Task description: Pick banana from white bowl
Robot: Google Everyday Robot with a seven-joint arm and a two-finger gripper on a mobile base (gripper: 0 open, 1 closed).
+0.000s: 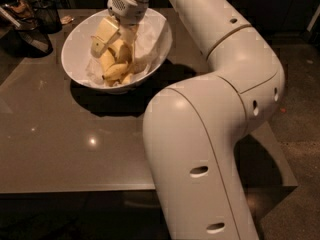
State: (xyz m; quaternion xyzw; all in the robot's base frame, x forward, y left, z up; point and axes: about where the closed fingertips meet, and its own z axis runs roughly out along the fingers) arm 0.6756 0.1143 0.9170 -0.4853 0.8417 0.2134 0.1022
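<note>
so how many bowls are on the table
1: the white bowl at the back of the table, holding banana; the gripper is down inside it.

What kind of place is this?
Probably a kitchen or break area: a glossy table, a white bowl of bananas, dark containers behind. The end effector is inside the bowl, at the bananas.
</note>
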